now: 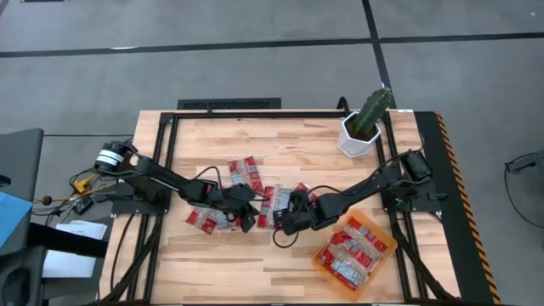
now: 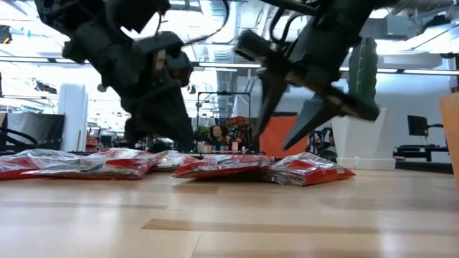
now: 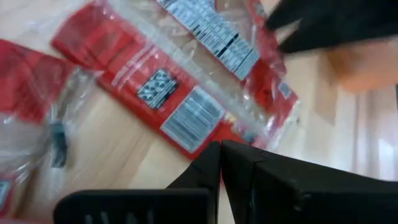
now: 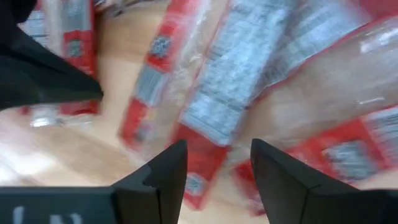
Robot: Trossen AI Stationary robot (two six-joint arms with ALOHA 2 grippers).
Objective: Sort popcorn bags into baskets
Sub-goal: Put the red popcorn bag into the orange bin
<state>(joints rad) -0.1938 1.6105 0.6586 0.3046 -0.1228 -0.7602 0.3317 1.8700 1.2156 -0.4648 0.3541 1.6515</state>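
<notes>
Both tools over the loose popcorn bags at the middle of the counter.

Nearest the front edge, the orange basket (image 1: 355, 252) sits at the right front of the wooden counter (image 1: 255, 263), with several popcorn bags (image 1: 353, 251) already lying in it. Further in, the right tool (image 1: 293, 214) hangs just above the loose bags (image 1: 274, 201) with its fingers (image 4: 165, 171) spread apart and nothing between them. Just beside it, the left tool (image 1: 245, 212) is low over the same scatter, fingers (image 3: 208, 168) pressed together and empty. More bags (image 1: 245, 172) lie behind. At the far right corner stands a white pot with a cactus (image 1: 365, 121).
</notes>
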